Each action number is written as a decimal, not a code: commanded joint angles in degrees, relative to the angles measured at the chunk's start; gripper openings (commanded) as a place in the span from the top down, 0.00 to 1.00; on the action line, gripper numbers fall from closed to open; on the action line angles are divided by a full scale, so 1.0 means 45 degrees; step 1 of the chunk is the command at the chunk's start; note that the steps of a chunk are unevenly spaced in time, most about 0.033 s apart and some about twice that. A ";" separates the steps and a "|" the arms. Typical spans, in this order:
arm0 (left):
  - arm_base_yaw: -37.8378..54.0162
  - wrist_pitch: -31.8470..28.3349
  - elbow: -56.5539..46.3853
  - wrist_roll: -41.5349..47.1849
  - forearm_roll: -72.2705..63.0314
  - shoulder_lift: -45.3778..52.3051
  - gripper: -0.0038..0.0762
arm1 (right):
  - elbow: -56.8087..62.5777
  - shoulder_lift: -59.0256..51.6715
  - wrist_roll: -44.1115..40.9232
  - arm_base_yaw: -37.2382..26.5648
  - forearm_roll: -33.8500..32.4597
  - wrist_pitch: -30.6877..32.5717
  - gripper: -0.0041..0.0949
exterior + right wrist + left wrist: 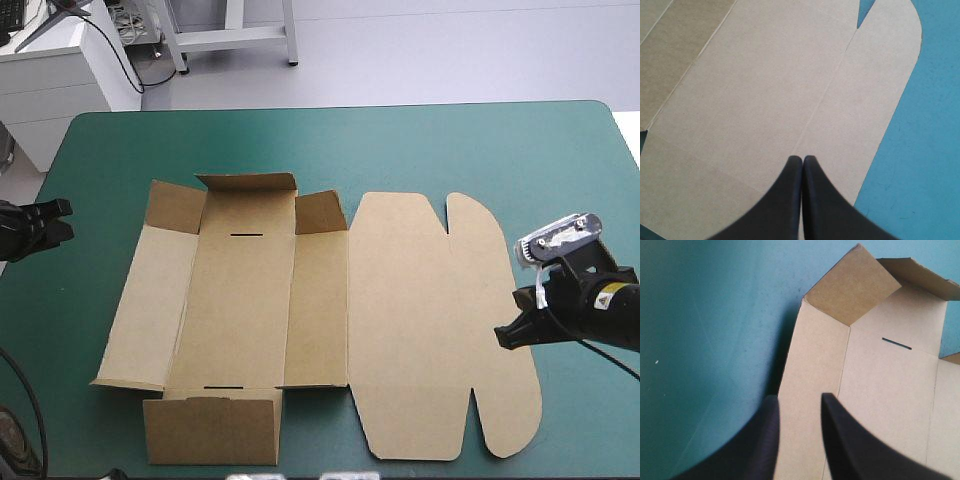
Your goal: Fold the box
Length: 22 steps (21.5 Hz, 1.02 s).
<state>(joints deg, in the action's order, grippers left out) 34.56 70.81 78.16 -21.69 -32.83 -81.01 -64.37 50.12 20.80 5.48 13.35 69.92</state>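
Left gripper (800, 397) hangs released beside the brown box (240, 300) (flaps (175, 207) partly raised); right gripper (802, 159) hovers clenched over its flat lid (420, 320).

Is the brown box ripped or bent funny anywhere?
No, nothing stands out. The box lies on the teal-green cover with no tear or crush that I can see. A few flaps on its left part stand up, but they bend along their creases, and the lid lies flat.

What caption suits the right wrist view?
Shut right claw above the flat lid of the brown box, teal-green cover beside.
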 commanded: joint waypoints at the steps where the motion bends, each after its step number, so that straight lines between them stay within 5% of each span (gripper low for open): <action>1: -0.0003 0.0785 0.0274 0.0117 -0.0455 0.0329 0.35 | 0.0099 -0.0601 0.0154 -0.0084 0.0358 -0.0839 0.98; 2: -0.0003 0.0785 0.0254 0.0117 -0.0134 0.0329 0.14 | 0.0183 -0.0701 0.0154 -0.0084 0.0378 -0.0848 0.98; 4: -0.0003 0.0785 0.0191 0.0117 -0.0041 0.0329 0.03 | 0.0211 -0.0729 0.0154 -0.0084 0.0378 -0.0820 0.98; 22: 0.0020 0.0839 -0.4633 -0.1852 -0.0533 -0.1834 0.04 | 0.0361 -0.0729 0.0474 -0.0084 0.0592 -0.1158 0.98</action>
<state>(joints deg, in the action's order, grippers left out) 34.56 69.03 58.07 -29.29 -32.94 -90.63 -61.63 47.16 22.18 5.48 14.90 67.65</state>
